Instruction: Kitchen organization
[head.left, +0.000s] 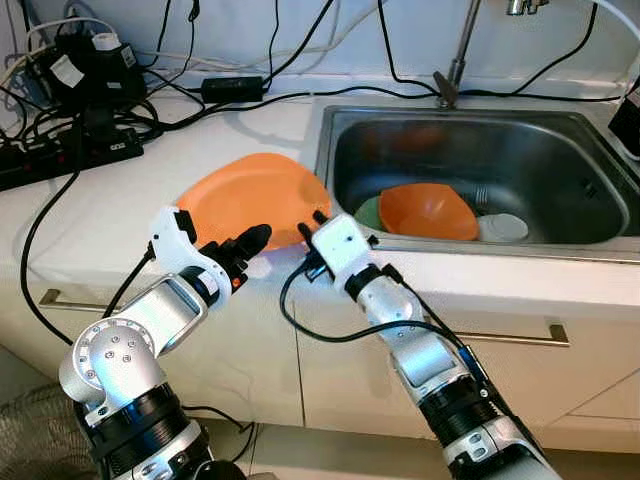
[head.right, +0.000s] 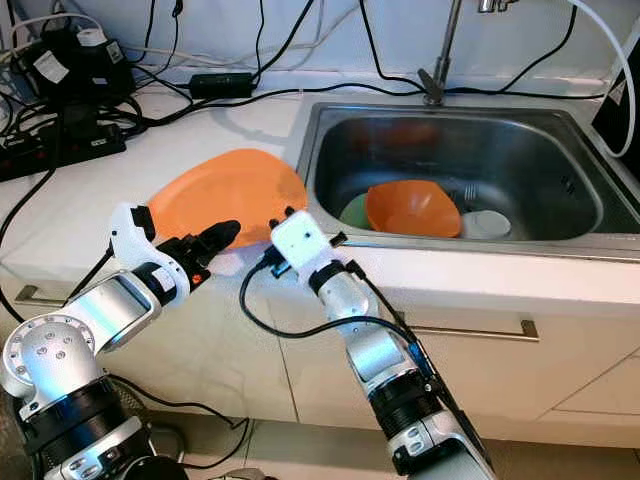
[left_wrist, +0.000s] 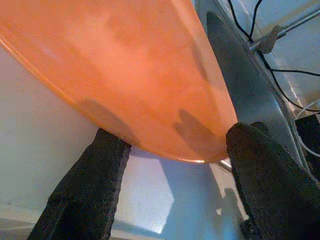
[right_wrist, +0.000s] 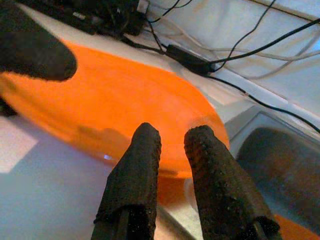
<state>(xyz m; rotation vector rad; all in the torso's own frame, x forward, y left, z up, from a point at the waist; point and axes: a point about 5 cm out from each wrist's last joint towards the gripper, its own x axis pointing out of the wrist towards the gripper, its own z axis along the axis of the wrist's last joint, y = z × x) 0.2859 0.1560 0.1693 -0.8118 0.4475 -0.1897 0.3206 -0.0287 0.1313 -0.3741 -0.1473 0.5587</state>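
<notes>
An orange plate (head.left: 250, 195) lies tilted on the white counter just left of the steel sink (head.left: 326, 150), its near edge raised off the surface. My left gripper (head.left: 248, 243) is open at the plate's front rim, and the rim passes just over its spread fingers (left_wrist: 100, 165). My right gripper (head.left: 310, 226) touches the plate's right front edge by the sink corner. Its two fingers (right_wrist: 142, 150) are nearly together with nothing clamped between them. In the sink sit an orange bowl (head.left: 425, 210), a green plate (head.left: 367, 212) and a small white dish (head.left: 504, 228).
Power strips, adapters and black cables (head.left: 75, 95) crowd the back left of the counter. A faucet (head.left: 455, 70) rises behind the sink. Cabinet drawers with metal handles (head.left: 510, 335) are below the counter edge.
</notes>
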